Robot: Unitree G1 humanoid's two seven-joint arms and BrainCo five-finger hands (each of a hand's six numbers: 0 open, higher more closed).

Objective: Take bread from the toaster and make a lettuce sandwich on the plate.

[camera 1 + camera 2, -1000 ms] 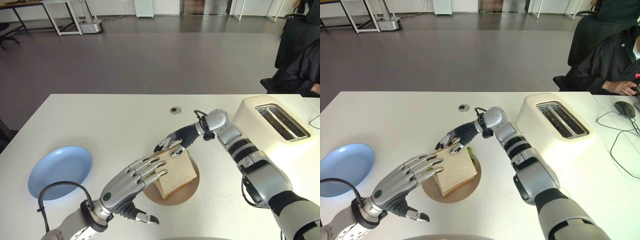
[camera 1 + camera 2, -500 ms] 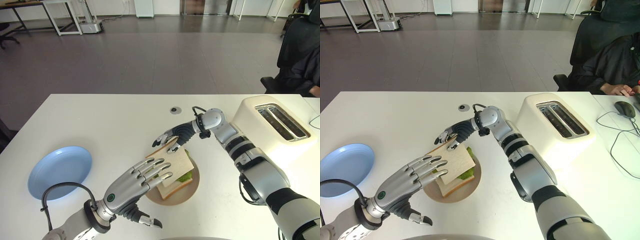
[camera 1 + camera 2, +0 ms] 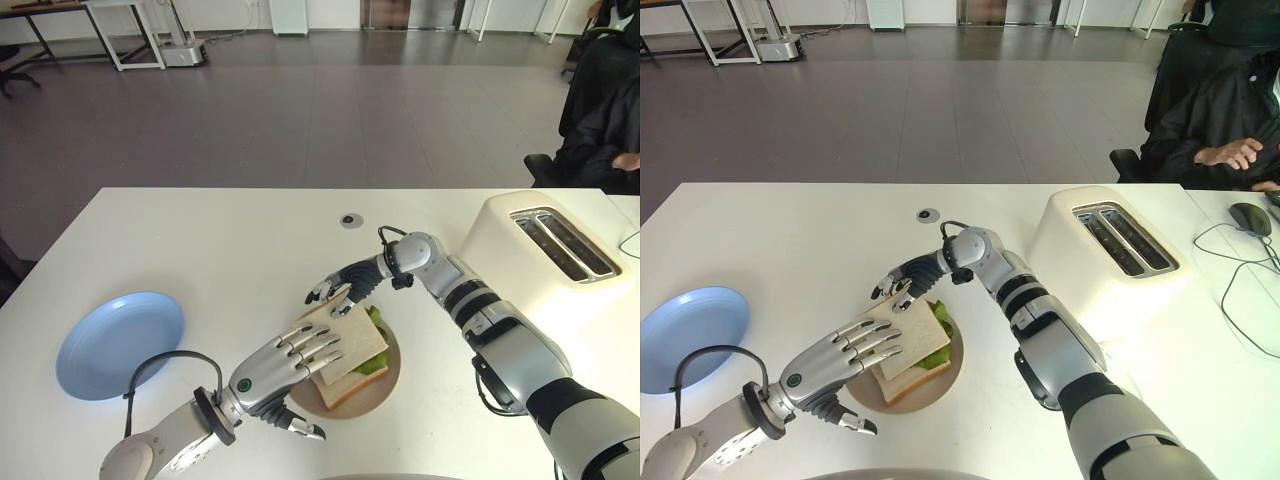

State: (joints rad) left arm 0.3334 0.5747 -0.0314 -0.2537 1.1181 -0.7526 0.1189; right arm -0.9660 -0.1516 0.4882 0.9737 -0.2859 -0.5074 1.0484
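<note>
Tabletop [image 3: 200, 250]: white, seen from above and behind the hands.

Tan plate [image 3: 386, 388]: near the front middle of the tabletop. Carries a stacked sandwich: bottom slice [image 3: 343, 386] flat on the plate, lettuce [image 3: 372, 364] showing green along the right edge, top slice [image 3: 355, 338] lying askew over it, one corner pointing away from the robot.

Right hand [image 3: 338, 293]: at the far corner of the top slice, arm coming in from the toaster side. Fingers [image 3: 320, 292] mostly open and hovering at that corner, thumb over the bread's upper face; holds nothing.

Left hand [image 3: 275, 368]: at the near-left side of the tan plate, palm down. Fingers [image 3: 318, 348] stretched out and spread, tips lying on the left part of the top slice; grips nothing.

Toaster [image 3: 520, 250]: white, at the right of the tabletop, well apart from the tan plate, two slots facing up.

Blue plate [image 3: 115, 345]: at the left, well apart from the sandwich.

Round insert [image 3: 348, 220]: small, set in the tabletop beyond the right hand.
</note>
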